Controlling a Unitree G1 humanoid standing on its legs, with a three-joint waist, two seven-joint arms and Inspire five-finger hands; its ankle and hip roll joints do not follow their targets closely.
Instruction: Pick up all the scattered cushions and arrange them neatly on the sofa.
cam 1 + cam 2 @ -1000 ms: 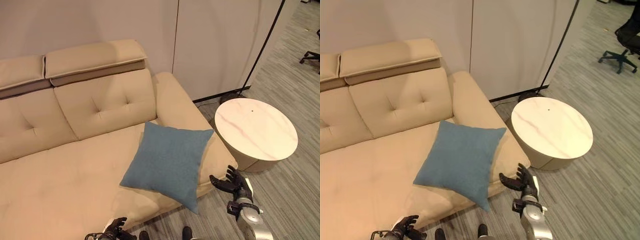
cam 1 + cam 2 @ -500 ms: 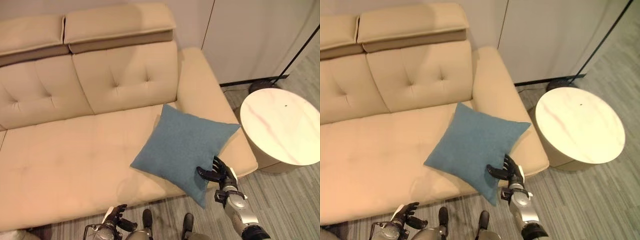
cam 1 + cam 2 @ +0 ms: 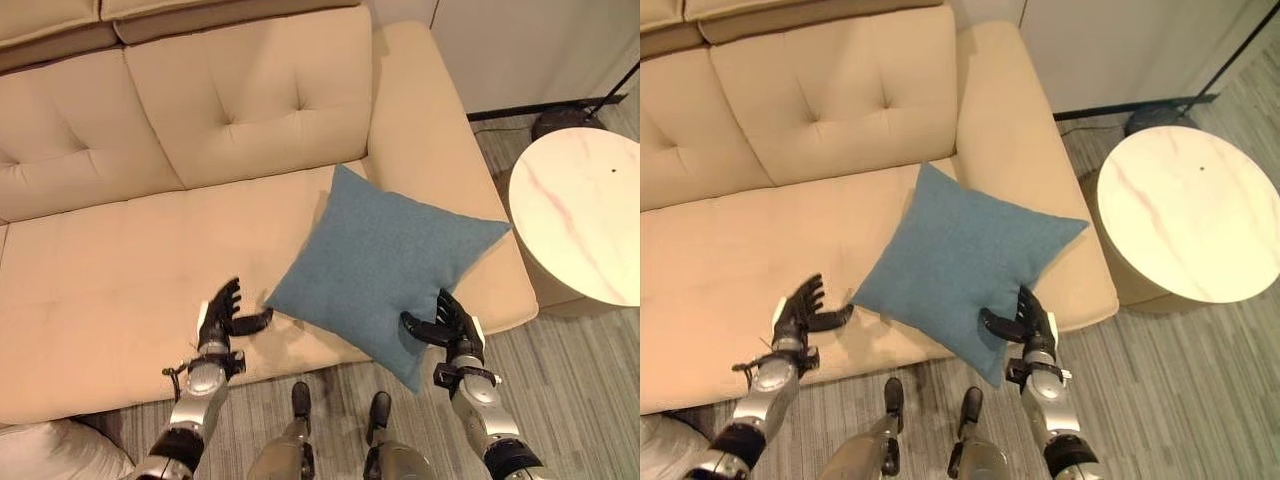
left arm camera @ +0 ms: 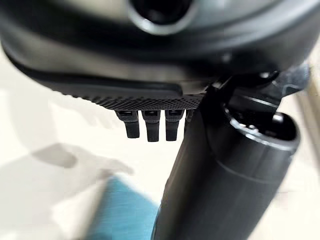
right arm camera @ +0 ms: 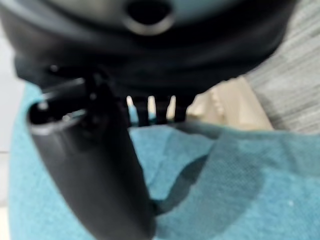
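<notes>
Blue fabric cushion (image 3: 388, 268) lies tilted on the beige sofa (image 3: 120, 250) seat beside the armrest, its lower corner hanging over the front edge. The right hand (image 3: 447, 325) rests at that corner, fingers spread, thumb on the cloth. The left hand (image 3: 222, 315), fingers straight and apart, hovers near the cushion's left corner.

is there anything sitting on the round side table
No, the round side table shows a bare marble-patterned top with nothing on it.

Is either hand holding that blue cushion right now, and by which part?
Neither grips it. The right hand rests open against the blue cushion's lower corner; the left hand hovers open beside it.
</notes>
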